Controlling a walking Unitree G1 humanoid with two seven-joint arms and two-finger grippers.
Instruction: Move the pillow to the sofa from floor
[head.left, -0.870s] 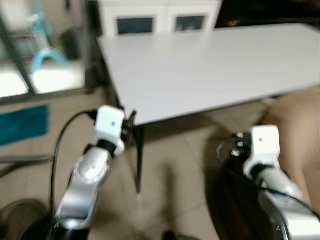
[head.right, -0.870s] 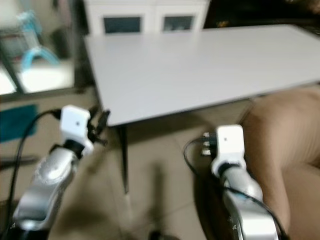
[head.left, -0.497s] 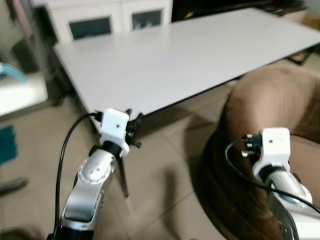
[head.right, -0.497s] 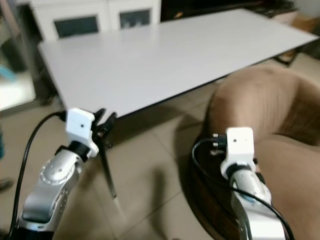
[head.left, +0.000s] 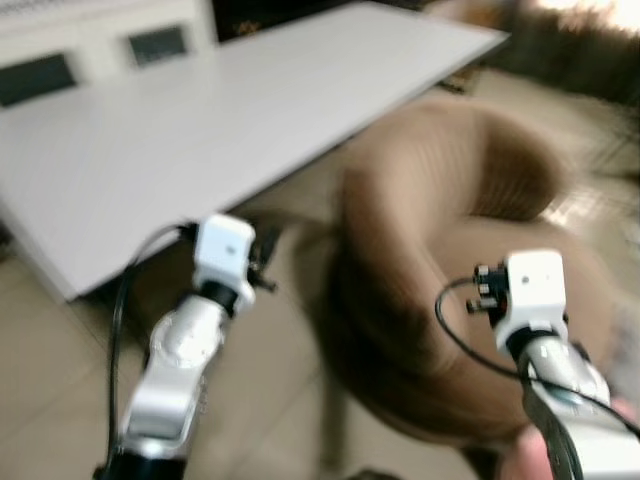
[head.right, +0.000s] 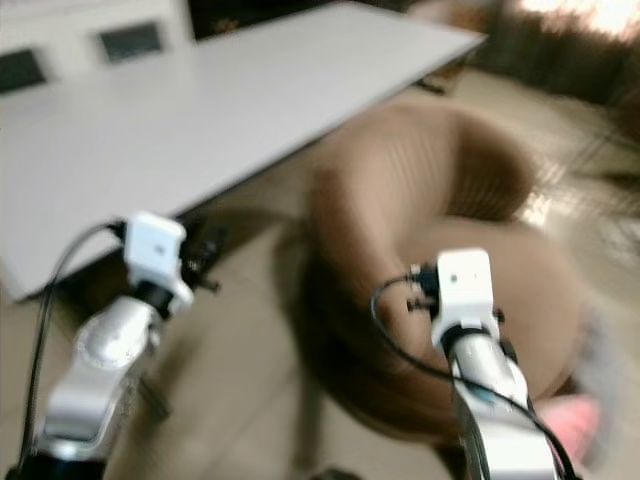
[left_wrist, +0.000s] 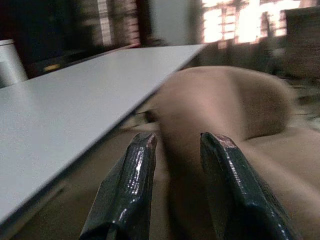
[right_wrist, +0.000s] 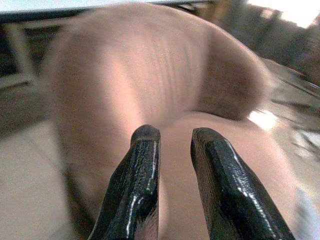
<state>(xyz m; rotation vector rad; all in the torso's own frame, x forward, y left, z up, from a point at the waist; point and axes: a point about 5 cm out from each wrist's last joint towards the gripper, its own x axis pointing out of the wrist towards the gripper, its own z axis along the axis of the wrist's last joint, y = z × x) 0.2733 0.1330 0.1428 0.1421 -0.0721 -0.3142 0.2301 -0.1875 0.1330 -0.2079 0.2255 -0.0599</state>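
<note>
Long white matte tabletop (head.left: 200, 130) ahead-left; rounded brown corduroy sofa (head.left: 450, 250) ahead-right, tiled floor (head.left: 270, 420) between them, views blurred. I judge the task barely begun: the pink pillow is still on the floor at the right. Left gripper (left_wrist: 175, 150) and right gripper (right_wrist: 172, 137) are empty, fingers slightly parted.

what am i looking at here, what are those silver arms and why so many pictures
This is a humanoid robot walking through a home. Two pictures come from cameras in its head, looking down at its own silver arms. The other two come from cameras on its wrists, each looking along a gripper's two black fingers. The left gripper and right gripper are both slightly open and hold nothing. In front stand a white table and a brown sofa. The pictures are blurred, as happens when the robot moves. A pink pillow lies low at the right, blurred.
</note>
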